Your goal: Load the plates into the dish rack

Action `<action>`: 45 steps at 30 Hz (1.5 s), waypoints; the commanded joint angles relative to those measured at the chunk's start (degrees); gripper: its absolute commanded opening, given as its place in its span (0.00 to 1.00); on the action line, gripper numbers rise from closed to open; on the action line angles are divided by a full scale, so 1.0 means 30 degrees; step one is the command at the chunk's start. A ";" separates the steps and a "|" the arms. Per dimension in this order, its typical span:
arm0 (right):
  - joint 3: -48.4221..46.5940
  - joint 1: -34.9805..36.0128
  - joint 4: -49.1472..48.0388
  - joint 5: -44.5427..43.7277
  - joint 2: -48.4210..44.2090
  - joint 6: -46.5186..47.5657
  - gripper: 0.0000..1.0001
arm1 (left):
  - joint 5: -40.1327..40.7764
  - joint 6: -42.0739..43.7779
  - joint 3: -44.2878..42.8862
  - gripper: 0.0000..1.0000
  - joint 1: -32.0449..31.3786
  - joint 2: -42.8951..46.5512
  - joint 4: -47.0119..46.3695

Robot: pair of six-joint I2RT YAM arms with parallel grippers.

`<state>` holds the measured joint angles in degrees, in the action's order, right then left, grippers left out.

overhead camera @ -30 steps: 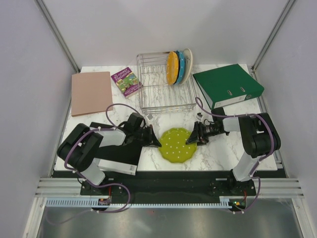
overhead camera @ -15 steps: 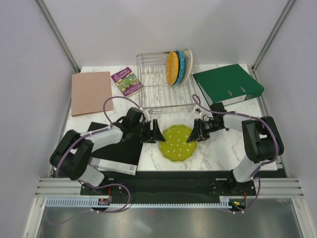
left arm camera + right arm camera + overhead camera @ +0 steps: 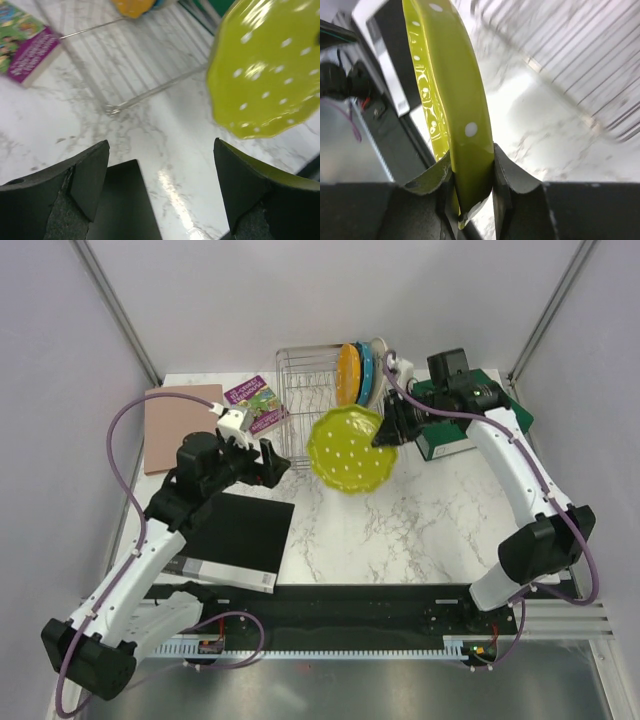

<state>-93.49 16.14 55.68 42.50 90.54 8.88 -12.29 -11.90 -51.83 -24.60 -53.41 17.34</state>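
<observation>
My right gripper point(image 3: 388, 430) point(image 3: 470, 172) is shut on the rim of the green plate point(image 3: 349, 448) point(image 3: 451, 100) point(image 3: 262, 70), a scalloped one with white dots. It holds the plate in the air, tilted, at the front right corner of the dish rack point(image 3: 325, 405) point(image 3: 145, 60). An orange plate point(image 3: 347, 375), a blue plate point(image 3: 364, 373) and a cream plate point(image 3: 378, 365) stand on edge at the rack's right end. My left gripper point(image 3: 268, 462) point(image 3: 162, 172) is open and holds nothing. It hovers left of the rack's front corner.
A green binder point(image 3: 462, 408) lies right of the rack, under my right arm. A small book point(image 3: 255, 404) point(image 3: 27, 45) and a pink board point(image 3: 184, 426) lie to the rack's left. A black board point(image 3: 235, 540) point(image 3: 125, 200) lies at the front left.
The right gripper has lifted the green plate off the table and carried it back toward the rack. The left gripper has opened, let go of the plate and drawn back to the left.
</observation>
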 commanded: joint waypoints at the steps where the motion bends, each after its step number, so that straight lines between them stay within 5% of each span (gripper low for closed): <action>1: -0.5535 0.0770 -0.3730 -0.2645 0.1689 -0.3976 0.00 | 0.2371 0.1303 -0.0447 0.91 0.1371 -0.0538 0.0284; 5: -1.0164 0.3107 -0.6011 -1.0689 0.4151 -0.5268 0.00 | 0.1494 0.0015 0.0545 0.91 0.2280 0.0454 -0.0330; 9: -1.1313 0.5162 -0.9180 -2.1017 0.6111 -0.6215 0.00 | 0.0555 -0.1419 0.1544 0.89 0.3335 0.1334 -0.0508; 16: -1.3365 0.6573 -1.2726 -2.8569 0.9572 -0.5828 0.00 | -0.0589 -0.2068 0.2394 0.88 0.4829 0.2508 -0.0566; 45: -1.6706 0.6134 -1.7297 -3.0719 1.7309 -0.4224 0.00 | -0.1263 -0.2185 0.2746 0.87 0.5124 0.1602 -0.0508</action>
<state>-139.72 35.11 12.95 -46.54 142.43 -4.73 -15.09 -17.17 -42.78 -9.58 -47.92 17.47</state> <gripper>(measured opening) 0.325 0.872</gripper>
